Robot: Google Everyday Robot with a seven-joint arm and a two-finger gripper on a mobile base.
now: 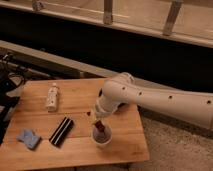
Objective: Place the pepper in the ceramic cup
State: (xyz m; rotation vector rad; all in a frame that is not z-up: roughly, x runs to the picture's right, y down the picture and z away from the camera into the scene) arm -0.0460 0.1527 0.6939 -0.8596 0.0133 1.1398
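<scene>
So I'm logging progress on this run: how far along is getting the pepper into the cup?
Nearly done. The small dark red pepper is already off the wooden table and over the small white ceramic cup, its lower end at or just inside the rim. The gripper is right above the cup at the pepper. Left: letting the pepper drop fully inside and pulling the arm away.

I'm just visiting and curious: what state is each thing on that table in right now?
gripper: right above the ceramic cup
pepper: dipping into the cup
ceramic cup: upright
white bottle: lying flat
black bar: lying flat
blue cloth: crumpled
</scene>
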